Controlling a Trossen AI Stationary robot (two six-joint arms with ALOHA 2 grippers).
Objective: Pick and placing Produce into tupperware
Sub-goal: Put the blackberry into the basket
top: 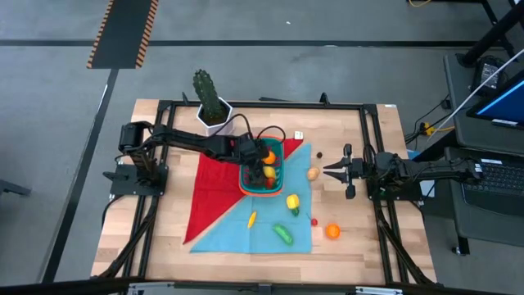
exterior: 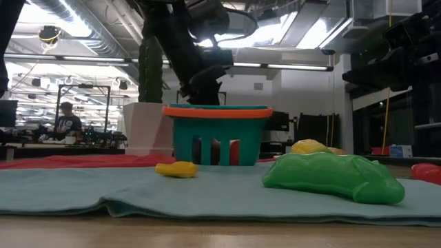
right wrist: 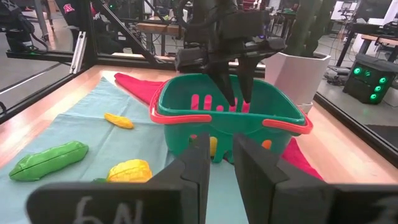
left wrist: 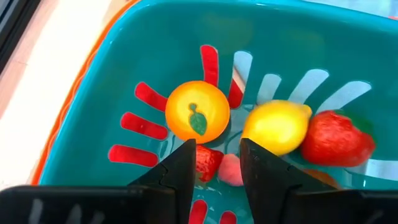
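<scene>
Covering the wooden table, red and blue cloths meet diagonally.

my left arm reaches across toward table centre, wrist angled down; left gripper points downward, fingers parted by a small gap, holding nothing. my right arm waits at the right side, right gripper level.

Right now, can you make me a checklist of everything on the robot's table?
Surface: wooden table with teal cloth and red cloth.
Job's things: tupperware holds an orange, lemon, strawberry; green pod and other produce outside.
Clutter: cactus.
Grippers: left gripper over the tupperware, jaws open, empty; right gripper waits aside, jaws narrowly apart.
Cables: one near the cactus.
Surroundings: laptop beside table.
</scene>
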